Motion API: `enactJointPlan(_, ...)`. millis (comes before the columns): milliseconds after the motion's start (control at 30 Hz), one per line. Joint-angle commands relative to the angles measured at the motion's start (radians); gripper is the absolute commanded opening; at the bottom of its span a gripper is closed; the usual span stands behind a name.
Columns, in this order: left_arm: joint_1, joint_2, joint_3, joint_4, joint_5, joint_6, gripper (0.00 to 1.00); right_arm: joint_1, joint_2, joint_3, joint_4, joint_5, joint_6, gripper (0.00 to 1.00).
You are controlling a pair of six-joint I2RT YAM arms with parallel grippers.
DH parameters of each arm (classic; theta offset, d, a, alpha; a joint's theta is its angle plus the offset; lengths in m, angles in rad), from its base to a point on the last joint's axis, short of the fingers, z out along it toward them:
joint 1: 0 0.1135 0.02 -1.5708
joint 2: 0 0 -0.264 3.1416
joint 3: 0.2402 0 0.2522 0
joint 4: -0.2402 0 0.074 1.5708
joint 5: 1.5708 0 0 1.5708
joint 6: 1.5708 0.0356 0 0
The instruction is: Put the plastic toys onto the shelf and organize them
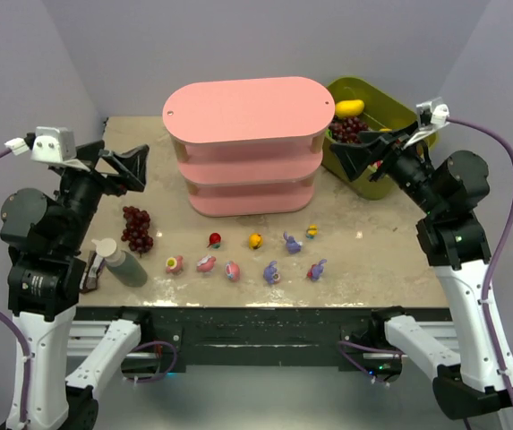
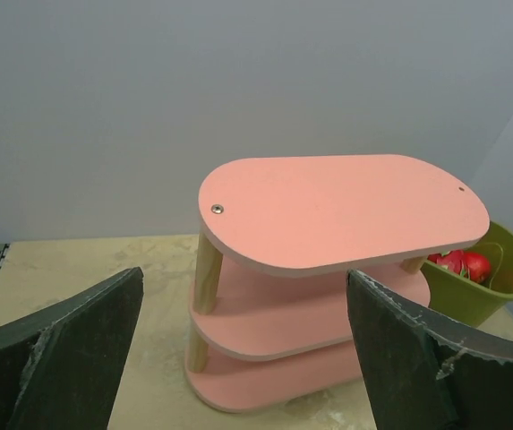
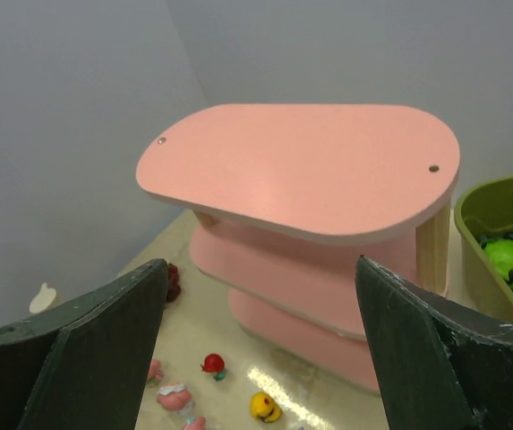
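The pink three-tier shelf stands at the table's back centre, and its boards look bare. The plastic toys lie loose in front of it: pink-and-white ones at the left, purple-blue bunnies at the right, a red one, an orange one and a small yellow one between. My left gripper hangs open, left of the shelf. My right gripper hangs open to its right. Nothing is between either pair of fingers. The right wrist view shows the shelf and a red toy.
A dark red grape bunch and a grey bottle lie at the front left. An olive-green bin with fake fruit stands right of the shelf, under my right gripper. The table's front edge runs just below the toys.
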Motion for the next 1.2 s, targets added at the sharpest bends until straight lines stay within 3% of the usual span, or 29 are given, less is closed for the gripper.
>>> enactJointPlan(0,0.007,-0.038,-0.057,0.030,0.017,-0.051,1.00,-0.002,-0.017,-0.024,-0.076,0.049,-0.021,0.89)
enactJointPlan(167,0.007,-0.095,-0.146,0.016,0.051,-0.094,1.00,-0.002,-0.023,-0.054,-0.204,0.203,-0.044,0.86)
enactJointPlan(367,0.007,-0.130,-0.303,-0.009,0.149,-0.125,1.00,-0.002,-0.087,-0.142,-0.278,0.218,-0.050,0.83)
enactJointPlan(633,0.007,-0.147,-0.479,-0.021,0.263,-0.174,1.00,-0.002,-0.207,-0.230,-0.390,0.363,-0.029,0.82)
enactJointPlan(900,0.007,-0.038,-0.464,-0.104,0.111,-0.190,1.00,-0.002,-0.238,-0.444,-0.359,0.236,0.025,0.80)
enactJointPlan(1167,0.007,-0.082,-0.540,-0.007,0.163,-0.179,1.00,0.023,-0.273,-0.664,-0.263,0.092,0.070,0.80)
